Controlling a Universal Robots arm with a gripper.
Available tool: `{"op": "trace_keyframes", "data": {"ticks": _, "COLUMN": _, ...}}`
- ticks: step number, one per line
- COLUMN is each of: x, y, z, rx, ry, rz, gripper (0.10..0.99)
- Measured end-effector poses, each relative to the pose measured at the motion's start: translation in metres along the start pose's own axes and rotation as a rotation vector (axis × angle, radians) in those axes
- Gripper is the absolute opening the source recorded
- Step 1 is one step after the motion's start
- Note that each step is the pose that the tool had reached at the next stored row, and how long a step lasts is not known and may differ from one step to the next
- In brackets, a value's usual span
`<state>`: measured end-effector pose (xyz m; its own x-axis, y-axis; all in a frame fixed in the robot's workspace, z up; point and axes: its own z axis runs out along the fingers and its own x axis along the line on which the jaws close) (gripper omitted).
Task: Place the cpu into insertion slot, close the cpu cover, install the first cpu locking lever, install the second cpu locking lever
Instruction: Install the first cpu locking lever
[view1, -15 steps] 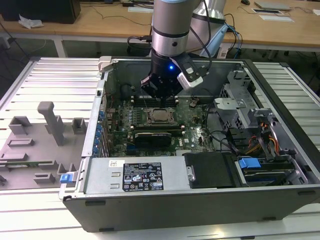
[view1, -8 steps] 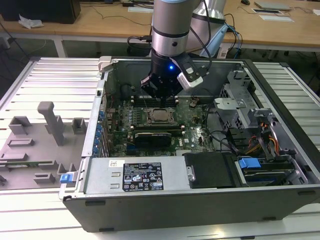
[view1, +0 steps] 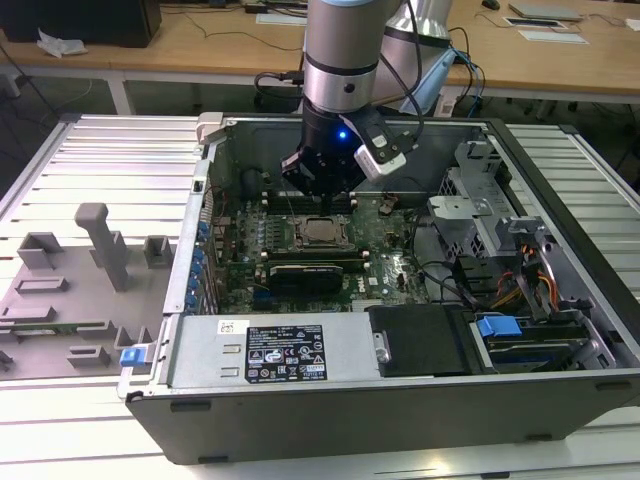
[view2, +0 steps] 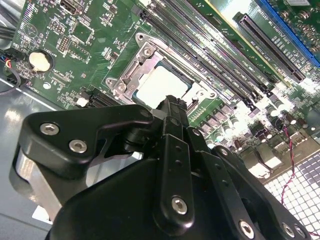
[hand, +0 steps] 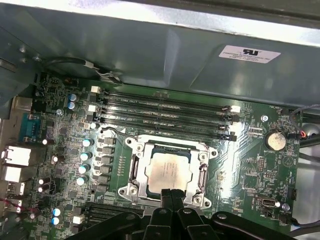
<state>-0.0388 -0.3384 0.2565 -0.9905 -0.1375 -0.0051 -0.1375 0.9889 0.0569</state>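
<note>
The cpu (hand: 169, 170) lies flat in the insertion slot (hand: 131, 186) on the green motherboard, its silver top facing up. The cpu cover (hand: 170, 145) lies down around it, and the chip shows through its window. My gripper (hand: 171, 194) hangs just above the socket's edge, its fingers pressed together with nothing between them. In the second wrist view the gripper (view2: 170, 106) tips sit beside the cpu (view2: 161, 86) and the cover (view2: 131, 75). In the exterior view the gripper (view1: 318, 192) hovers over the cpu (view1: 322, 232) inside the open computer case. How the locking levers stand I cannot tell.
Long black memory slots (hand: 165, 107) run beside the socket, near the case wall (hand: 150, 45). A black card (view1: 310, 270) lies on the socket's other side. A drive cage (view1: 480, 200) and cables (view1: 530, 280) stand at the exterior view's right, a grey fixture tray (view1: 80, 270) at its left.
</note>
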Motion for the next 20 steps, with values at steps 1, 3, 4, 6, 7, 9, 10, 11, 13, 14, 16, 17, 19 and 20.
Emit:
{"op": "trace_keyframes", "data": {"ticks": 1, "x": 0.0014, "y": 0.0003, "z": 0.0000, "rx": 0.000, "ry": 0.0000, "rz": 0.000, "gripper": 0.106}}
{"op": "trace_keyframes", "data": {"ticks": 3, "x": 0.0056, "y": 0.0011, "z": 0.0001, "rx": 0.000, "ry": -0.0001, "rz": 0.000, "gripper": 0.106}}
{"op": "trace_keyframes", "data": {"ticks": 4, "x": 0.0075, "y": 0.0014, "z": 0.0001, "rx": 0.000, "ry": 0.0000, "rz": 0.000, "gripper": 0.106}}
{"op": "trace_keyframes", "data": {"ticks": 6, "x": 0.0118, "y": 0.0020, "z": 0.0000, "rx": 0.000, "ry": -0.0001, "rz": 0.001, "gripper": 0.106}}
{"op": "trace_keyframes", "data": {"ticks": 7, "x": 0.0158, "y": 0.0027, "z": 0.0001, "rx": 0.000, "ry": -0.0005, "rz": 0.001, "gripper": 0.106}}
{"op": "trace_keyframes", "data": {"ticks": 9, "x": 0.0284, "y": 0.0058, "z": 0.0002, "rx": 0.000, "ry": -0.0009, "rz": 0.006, "gripper": 0.106}}
{"op": "trace_keyframes", "data": {"ticks": 10, "x": 0.0306, "y": 0.0063, "z": 0.0002, "rx": 0.000, "ry": -0.0009, "rz": 0.006, "gripper": 0.106}}
{"op": "trace_keyframes", "data": {"ticks": 11, "x": 0.0333, "y": 0.0069, "z": 0.0002, "rx": 0.000, "ry": -0.0010, "rz": 0.007, "gripper": 0.106}}
{"op": "trace_keyframes", "data": {"ticks": 13, "x": 0.0382, "y": 0.0079, "z": 0.0002, "rx": 0.000, "ry": -0.0012, "rz": 0.009, "gripper": 0.106}}
{"op": "trace_keyframes", "data": {"ticks": 14, "x": 0.0423, "y": 0.0087, "z": 0.0003, "rx": 0.000, "ry": -0.0014, "rz": 0.009, "gripper": 0.106}}
{"op": "trace_keyframes", "data": {"ticks": 16, "x": 0.0520, "y": 0.0104, "z": 0.0003, "rx": 0.000, "ry": -0.0023, "rz": 0.010, "gripper": 0.106}}
{"op": "trace_keyframes", "data": {"ticks": 17, "x": 0.0550, "y": 0.0109, "z": 0.0003, "rx": 0.000, "ry": -0.0024, "rz": 0.011, "gripper": 0.106}}
{"op": "trace_keyframes", "data": {"ticks": 19, "x": 0.0584, "y": 0.0115, "z": 0.0004, "rx": 0.000, "ry": -0.0025, "rz": 0.012, "gripper": 0.106}}
{"op": "trace_keyframes", "data": {"ticks": 20, "x": 0.0604, "y": 0.0118, "z": 0.0003, "rx": 0.000, "ry": -0.0024, "rz": 0.012, "gripper": 0.106}}
